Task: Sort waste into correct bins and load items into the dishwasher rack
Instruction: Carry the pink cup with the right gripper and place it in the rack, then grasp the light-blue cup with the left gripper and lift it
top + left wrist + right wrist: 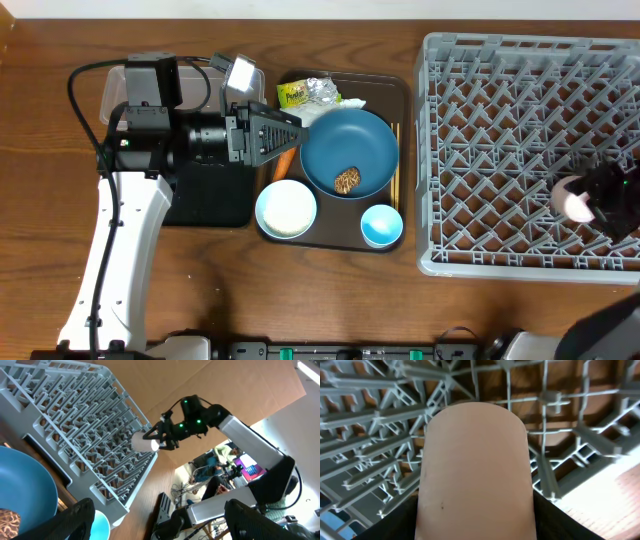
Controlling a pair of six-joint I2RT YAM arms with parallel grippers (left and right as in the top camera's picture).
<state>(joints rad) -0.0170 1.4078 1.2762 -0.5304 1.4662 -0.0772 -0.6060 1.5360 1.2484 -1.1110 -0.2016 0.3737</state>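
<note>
My right gripper (598, 200) is opening around the pink cup (572, 198), on its side low over the near right part of the grey dishwasher rack (500, 110). The cup (475, 470) fills the right wrist view, with the rack (365, 440) behind it. My left gripper (285, 140) is open and empty above the left edge of the brown tray, with the orange carrot (284, 161) just below it. The dark-blue plate (350, 145) carries the brown food lump (347, 180). The white bowl (286, 208) and light-blue cup (381, 224) stand at the tray's front.
The yellow-green wrapper (293, 94), foil (322, 90) and napkin (351, 101) lie at the brown tray's (325, 242) back. Chopsticks (396, 170) lie along its right side. The clear tub (112, 85) and black tray (210, 200) sit under my left arm.
</note>
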